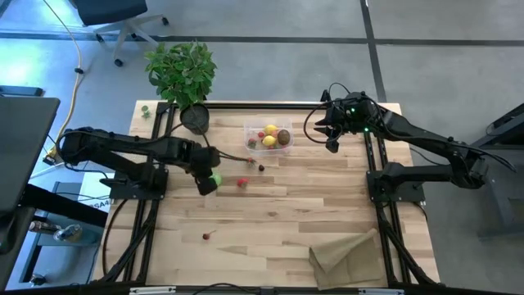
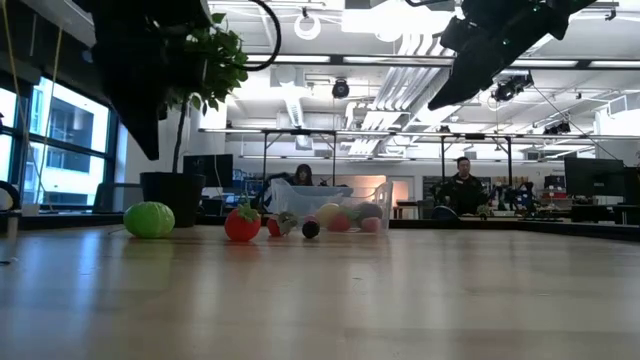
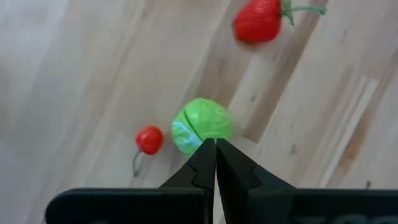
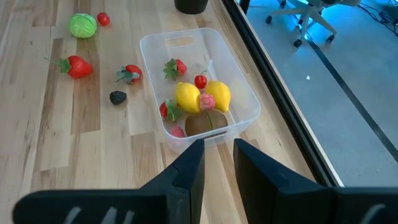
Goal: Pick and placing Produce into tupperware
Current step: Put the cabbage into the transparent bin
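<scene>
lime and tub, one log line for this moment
left gripper shut above lime | right gripper part open beside tub | lime on table

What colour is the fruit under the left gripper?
Bright green lime; clearest in the left wrist view.

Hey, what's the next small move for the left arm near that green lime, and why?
Probably open the left tool and lower it around the green lime. Its fingers are shut and empty well above the lime, which lies on the table outside the tupperware. The right tool hangs apart near the container, holding nothing.
</scene>
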Controlling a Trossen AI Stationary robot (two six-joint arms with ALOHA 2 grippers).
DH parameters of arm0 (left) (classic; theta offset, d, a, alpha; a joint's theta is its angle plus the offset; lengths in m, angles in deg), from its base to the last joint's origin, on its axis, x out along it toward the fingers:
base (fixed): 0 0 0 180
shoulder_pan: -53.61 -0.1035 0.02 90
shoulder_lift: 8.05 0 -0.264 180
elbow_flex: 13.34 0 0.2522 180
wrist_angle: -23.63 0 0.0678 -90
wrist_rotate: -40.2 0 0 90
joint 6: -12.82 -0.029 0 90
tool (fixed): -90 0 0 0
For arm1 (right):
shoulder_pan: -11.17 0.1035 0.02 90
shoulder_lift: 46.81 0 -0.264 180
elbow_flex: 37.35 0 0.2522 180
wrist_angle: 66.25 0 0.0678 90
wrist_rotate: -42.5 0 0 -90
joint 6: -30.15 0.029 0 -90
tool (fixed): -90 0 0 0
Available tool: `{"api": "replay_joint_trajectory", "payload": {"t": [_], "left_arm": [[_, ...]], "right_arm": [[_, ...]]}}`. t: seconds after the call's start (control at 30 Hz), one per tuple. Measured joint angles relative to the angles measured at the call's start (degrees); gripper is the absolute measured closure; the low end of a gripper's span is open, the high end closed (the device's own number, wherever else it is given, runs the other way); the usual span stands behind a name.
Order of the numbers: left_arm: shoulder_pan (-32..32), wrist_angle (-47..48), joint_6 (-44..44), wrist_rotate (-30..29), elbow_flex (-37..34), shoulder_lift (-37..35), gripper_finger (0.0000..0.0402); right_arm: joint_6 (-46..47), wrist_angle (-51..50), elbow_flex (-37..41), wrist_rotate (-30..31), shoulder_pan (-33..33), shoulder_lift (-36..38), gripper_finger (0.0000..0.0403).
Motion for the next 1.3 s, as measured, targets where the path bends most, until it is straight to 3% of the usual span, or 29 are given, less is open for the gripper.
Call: {"api": "replay_joint_trajectory", "payload": {"t": [0.17,0.37,0.47,0.8,0.97,1.2,1.3], "left_arm": [[-0.19,0.05,8.37,-1.19,0.0,0.0,0.0398],[-0.12,1.3,29.6,-3.77,0.0,0.44,0.0398],[-0.09,1.2,34.31,-4.02,0.0,0.65,0.0398],[-0.1,3.81,37.66,-3.7,0.0,0.63,0.0398],[-0.14,8.28,35.57,-0.14,-0.11,3.02,0.0398],[-0.1,6.16,30.63,3.48,-0.11,8.05,0.0397],[-0.16,5.28,29.9,4.42,-0.13,9.32,0.0379]], "right_arm": [[0.01,-0.01,0.0,0.0,0.01,0.0,0.0327],[0.01,0.0,0.0,-0.01,0.01,0.0,0.0327],[0.0,0.0,0.0,0.0,0.01,0.0,0.0327],[-0.01,0.0,0.0,0.0,0.01,0.0,0.0327],[-0.01,0.01,0.0,-0.01,-0.01,0.0,0.0327],[0.01,0.04,0.0,-0.02,0.0,0.02,0.0327],[0.0,0.04,0.0,-0.02,0.01,0.02,0.0327]]}}
